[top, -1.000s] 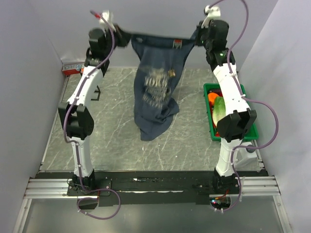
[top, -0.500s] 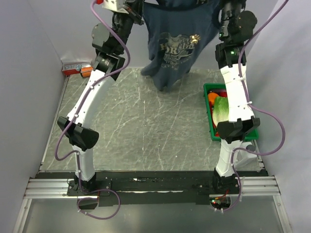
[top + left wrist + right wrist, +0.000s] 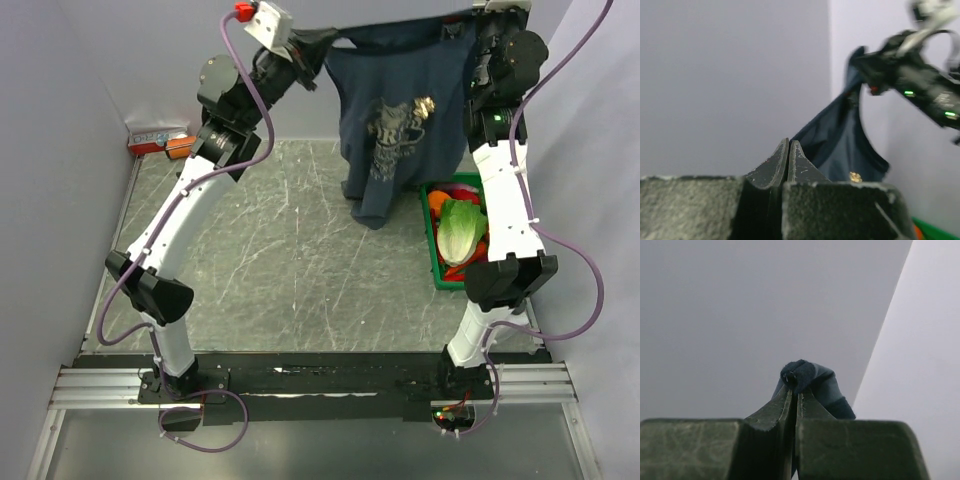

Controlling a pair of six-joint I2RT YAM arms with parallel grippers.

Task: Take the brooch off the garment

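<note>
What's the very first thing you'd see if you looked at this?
A navy tank top hangs in the air, held high at the back between the left gripper and right gripper. A tiny gold brooch glints on its chest print. A green bin with lettuce sits on the right.

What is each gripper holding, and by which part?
The garment, hanging between them: the left gripper pinches one shoulder strap, the right gripper the other.

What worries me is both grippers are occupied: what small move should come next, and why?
Probably lower the garment onto the table. The left gripper and right gripper are both shut on its shoulders, hanging it in the air, so neither is free to reach the brooch on its chest.
</note>
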